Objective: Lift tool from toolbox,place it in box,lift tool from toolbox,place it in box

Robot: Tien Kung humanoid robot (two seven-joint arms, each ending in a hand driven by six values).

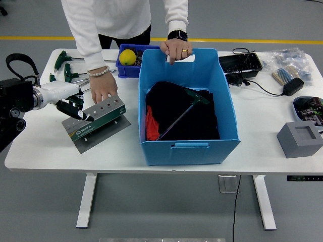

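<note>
The grey tool stand, with a row of holes along its top, lies at the table's left. My left hand hovers at its left end, the black fingers relaxed and holding nothing, the fingertips just off the stand's edge. A person's hand presses on the stand's far side. The large blue box stands at the centre with black cloth in it, and a green-handled T-wrench lies on the cloth. The person's other hand grips the box's far rim. Two green T-handle tools lie behind my hand.
A small blue bin with a yellow ball sits behind the stand. To the right are a black tray, a power adapter with cable, a bag of parts, a blue dish and a grey block.
</note>
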